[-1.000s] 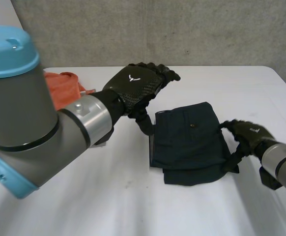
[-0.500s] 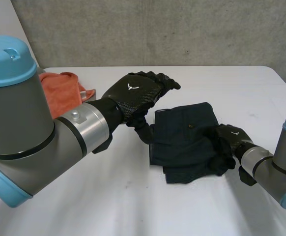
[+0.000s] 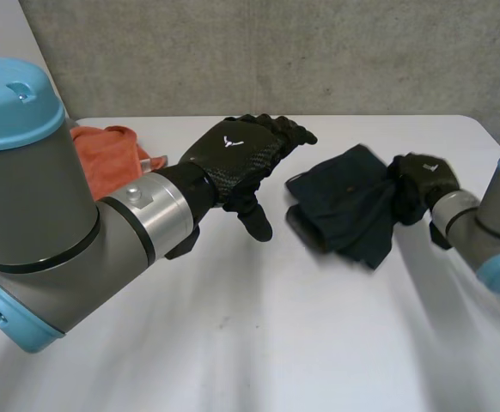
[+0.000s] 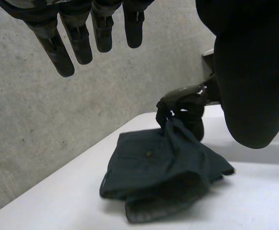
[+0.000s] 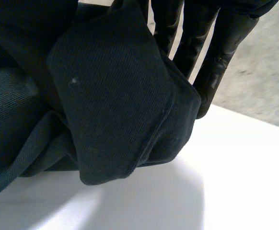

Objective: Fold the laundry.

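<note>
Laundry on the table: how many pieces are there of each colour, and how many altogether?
Dark navy garment: 1, gripped at one edge by the right hand
Orange cloth: 1, lying beyond the left arm
Total: 2

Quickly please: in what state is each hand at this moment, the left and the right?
Left hand: open, fingers straight, holding nothing.
Right hand: closed on one edge of the dark garment.
</note>
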Robot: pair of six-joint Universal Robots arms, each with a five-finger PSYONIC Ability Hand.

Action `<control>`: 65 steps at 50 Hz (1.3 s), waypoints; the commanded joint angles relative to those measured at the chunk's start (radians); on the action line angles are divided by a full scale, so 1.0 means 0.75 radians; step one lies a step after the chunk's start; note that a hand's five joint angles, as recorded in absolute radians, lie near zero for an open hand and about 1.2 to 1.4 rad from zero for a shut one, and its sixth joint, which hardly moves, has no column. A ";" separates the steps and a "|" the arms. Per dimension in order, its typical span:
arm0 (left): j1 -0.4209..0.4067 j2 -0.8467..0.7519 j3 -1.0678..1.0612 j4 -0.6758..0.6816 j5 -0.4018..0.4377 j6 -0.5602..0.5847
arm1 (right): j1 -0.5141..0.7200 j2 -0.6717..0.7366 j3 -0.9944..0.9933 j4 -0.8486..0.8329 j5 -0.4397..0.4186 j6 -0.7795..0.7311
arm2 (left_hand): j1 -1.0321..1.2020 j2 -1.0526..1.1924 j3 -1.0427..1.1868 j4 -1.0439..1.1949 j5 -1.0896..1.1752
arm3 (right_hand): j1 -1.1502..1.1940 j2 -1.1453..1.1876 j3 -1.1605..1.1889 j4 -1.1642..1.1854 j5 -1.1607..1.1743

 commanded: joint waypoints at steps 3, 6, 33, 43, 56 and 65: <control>-0.003 -0.025 0.044 0.000 -0.004 0.000 | -0.178 0.241 -0.419 0.065 0.135 -0.020 | -0.024 -0.035 -0.055 -0.040 -0.063 | 0.597 0.361 0.433 0.281 0.483; -0.005 -0.038 0.062 0.000 -0.006 0.000 | -0.223 0.307 -0.530 0.075 0.182 -0.020 | -0.024 -0.035 -0.055 -0.040 -0.063 | 0.597 0.361 0.433 0.281 0.483; -0.001 -0.068 0.070 0.000 -0.006 -0.078 | -0.476 0.794 -1.383 0.407 0.160 -0.351 | -0.024 -0.035 -0.055 -0.040 -0.063 | 0.242 0.006 0.078 -0.074 0.128; -0.001 -0.066 0.070 0.000 -0.004 -0.078 | -0.472 0.739 -1.314 0.378 0.288 -0.762 | -0.024 -0.035 -0.055 -0.040 -0.063 | -1.031 -1.268 -1.196 -1.348 -1.146; 0.025 -0.032 0.042 0.000 -0.010 -0.076 | -0.425 0.111 -0.635 -0.145 0.303 -1.378 | -0.024 -0.035 -0.055 -0.040 -0.063 | -1.031 -1.268 -1.196 -1.348 -1.146; 0.232 0.050 0.031 0.015 -0.039 -0.067 | -0.023 -0.302 -0.310 -0.205 0.293 -1.146 | -0.024 -0.035 -0.055 -0.040 -0.063 | -1.031 -1.268 -1.196 -1.348 -1.146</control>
